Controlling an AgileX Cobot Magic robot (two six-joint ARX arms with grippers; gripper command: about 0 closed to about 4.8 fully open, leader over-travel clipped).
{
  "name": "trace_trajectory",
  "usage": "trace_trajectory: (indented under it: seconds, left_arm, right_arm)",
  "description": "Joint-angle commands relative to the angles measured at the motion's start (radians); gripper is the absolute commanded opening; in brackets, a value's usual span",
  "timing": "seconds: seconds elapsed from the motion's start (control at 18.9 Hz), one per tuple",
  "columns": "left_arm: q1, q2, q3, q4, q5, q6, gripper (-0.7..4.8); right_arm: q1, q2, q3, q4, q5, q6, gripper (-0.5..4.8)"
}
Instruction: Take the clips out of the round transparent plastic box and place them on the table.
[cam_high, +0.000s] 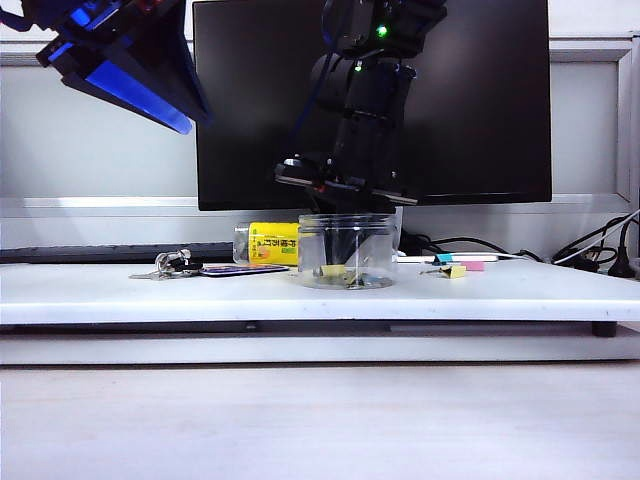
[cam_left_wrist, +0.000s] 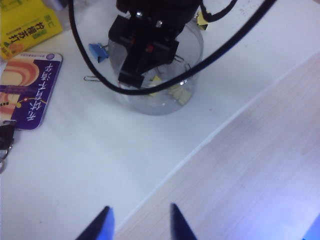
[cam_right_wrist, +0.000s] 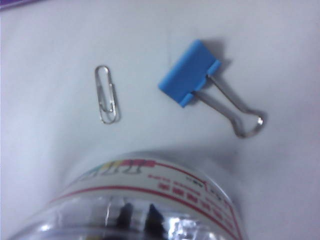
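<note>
The round transparent plastic box (cam_high: 346, 250) stands mid-table (cam_high: 100, 295). My right gripper (cam_high: 352, 268) reaches down into it from above. Yellow clips (cam_high: 333, 270) lie on its floor beside the fingers. In the left wrist view the box (cam_left_wrist: 192, 60) holds yellow clips (cam_left_wrist: 181, 95) under the right arm. In the right wrist view the right gripper (cam_right_wrist: 140, 216) shows blurred through the box wall (cam_right_wrist: 200, 200), its dark tips close together; nothing shows between them. My left gripper (cam_high: 130, 75) hangs high at the left, open (cam_left_wrist: 140, 220) and empty. One yellow clip (cam_high: 456, 271) lies on the table right of the box.
A bottle with a yellow label (cam_high: 270, 242), keys (cam_high: 170, 264) and a purple card (cam_left_wrist: 30, 90) lie left of the box. A blue binder clip (cam_right_wrist: 192, 72) and a paper clip (cam_right_wrist: 106, 94) lie behind it. Teal (cam_high: 443, 259) and pink (cam_high: 473, 265) clips, cables and a monitor (cam_high: 480, 100) are at the back.
</note>
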Motion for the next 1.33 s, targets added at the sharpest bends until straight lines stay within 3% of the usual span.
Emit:
trace_trajectory:
  seconds: [0.05,1.33]
  left_arm:
    - [-0.001,-0.003,0.001,0.013,0.001,0.005,1.56]
    - [-0.001,-0.003,0.001,0.011,0.002,0.001,1.56]
  right_arm:
    - [0.002,-0.032,0.011,-0.003,0.005,-0.005,0.43]
    - [0.018,-0.045,0.011,-0.064,-0.056,-0.026,0.45]
